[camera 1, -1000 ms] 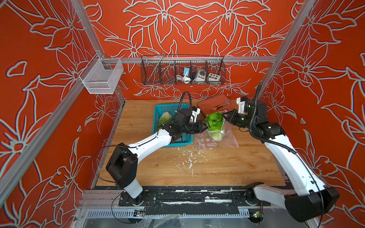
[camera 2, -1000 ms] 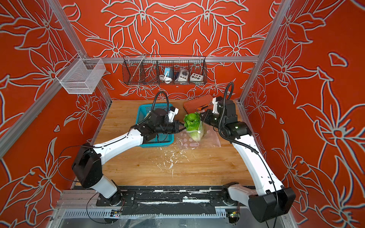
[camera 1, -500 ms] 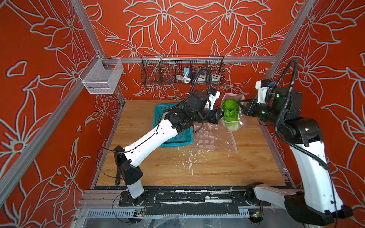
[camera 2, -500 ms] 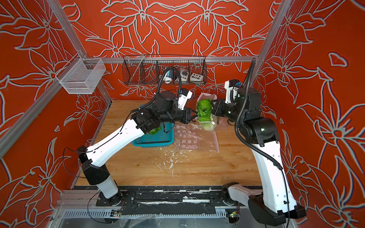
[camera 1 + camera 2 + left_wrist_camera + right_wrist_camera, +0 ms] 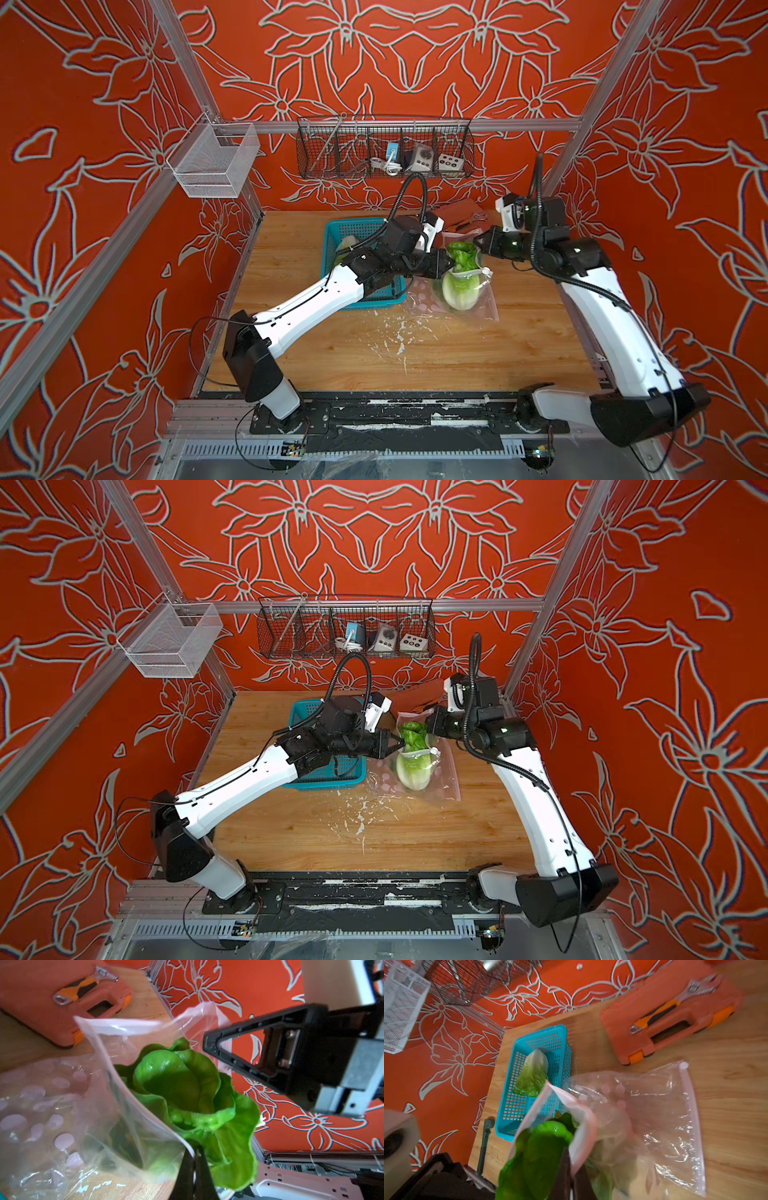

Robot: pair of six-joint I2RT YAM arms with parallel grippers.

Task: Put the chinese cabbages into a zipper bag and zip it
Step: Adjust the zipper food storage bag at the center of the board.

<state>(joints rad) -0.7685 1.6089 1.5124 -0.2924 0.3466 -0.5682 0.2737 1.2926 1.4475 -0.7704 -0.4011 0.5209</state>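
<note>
both grippers pinch the mouth of the zipper bag [image 5: 478, 305] from opposite sides, just beside the teal basket [image 5: 353, 226] on the wooden table [image 5: 415, 365]. the left gripper [image 5: 446, 262] has its jaws pressed together on the near rim; in the left wrist view the plastic edge runs down between its two dark fingers [image 5: 188, 1169]. the right gripper [image 5: 478, 243] has its jaws closed on the opposite, pink-edged rim, seen in the right wrist view where the strip folds over its fingertips [image 5: 564, 1165]. held between them, the mouth stands raised and gaping, while another bag, clear with pale pink dots, lies crumpled on the table.

a chinese cabbage [image 5: 461, 253] sits in the bag with its bright green frilly leaves poking out of the opening, between the two grippers. lower in the bag shows a pale, rounded bulk [image 5: 459, 291]; it is blurred, and i cannot tell whether it is that head's base or a second one. another cabbage head [image 5: 532, 1074] lies in the teal basket, partly hidden under the left arm in both top views.

behind the bag, near the back wall, lies an orange tool case [image 5: 664, 1014] with an adjustable wrench [image 5: 675, 1001] on top. a black wire rack [image 5: 384, 149] hangs on the back rail
</note>
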